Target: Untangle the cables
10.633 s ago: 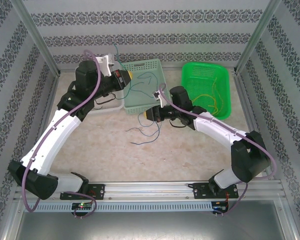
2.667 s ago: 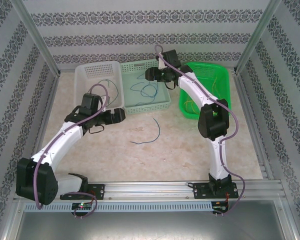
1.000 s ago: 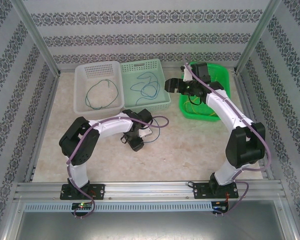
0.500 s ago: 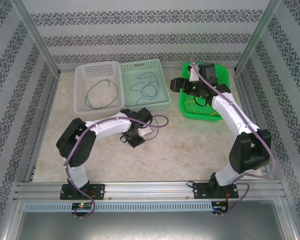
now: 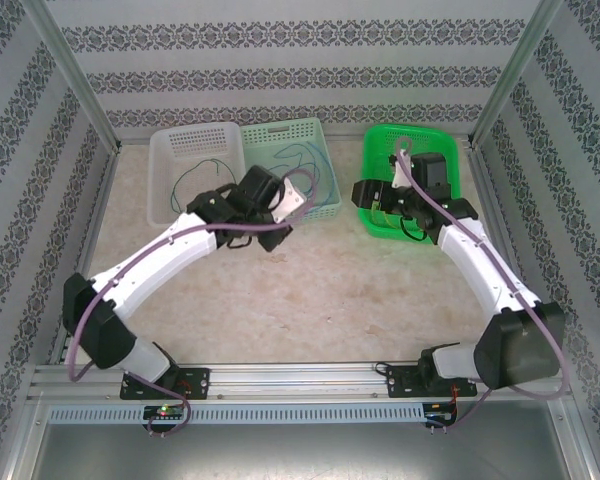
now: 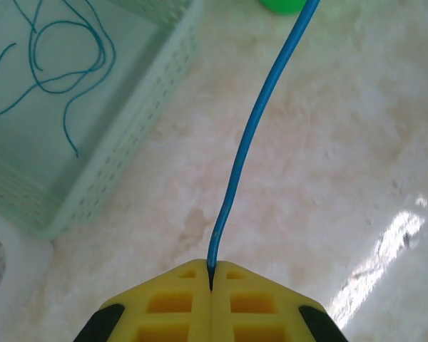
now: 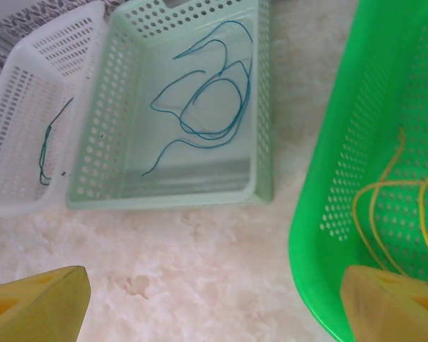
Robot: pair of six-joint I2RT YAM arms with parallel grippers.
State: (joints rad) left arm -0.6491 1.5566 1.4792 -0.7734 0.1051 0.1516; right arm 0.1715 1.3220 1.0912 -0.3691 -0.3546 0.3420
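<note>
My left gripper (image 6: pixel 211 271) is shut on one end of a thin blue cable (image 6: pixel 250 135), which runs away from the yellow pads over the bare table. From above, the left gripper (image 5: pixel 278 236) hangs just off the front of the pale green basket (image 5: pixel 325 205). Several loose blue cables (image 7: pixel 214 107) lie in that basket. A dark green cable (image 7: pixel 46 146) lies in the white basket (image 7: pixel 28 85). Yellow cables (image 7: pixel 392 192) lie in the bright green basket (image 7: pixel 328 235). My right gripper (image 7: pixel 214 313) is open and holds nothing, above the left edge of the bright green basket.
The three baskets stand in a row at the back of the marble-patterned table (image 5: pixel 310 290). Patterned walls and metal frame posts (image 5: pixel 75 90) close in the sides and back. The right arm (image 5: pixel 480 260) arcs along the table's right side.
My left gripper shut on the blue cable lying on the table and carried it up and back toward the pale green basket. The right gripper moved right, to the bright green basket.
</note>
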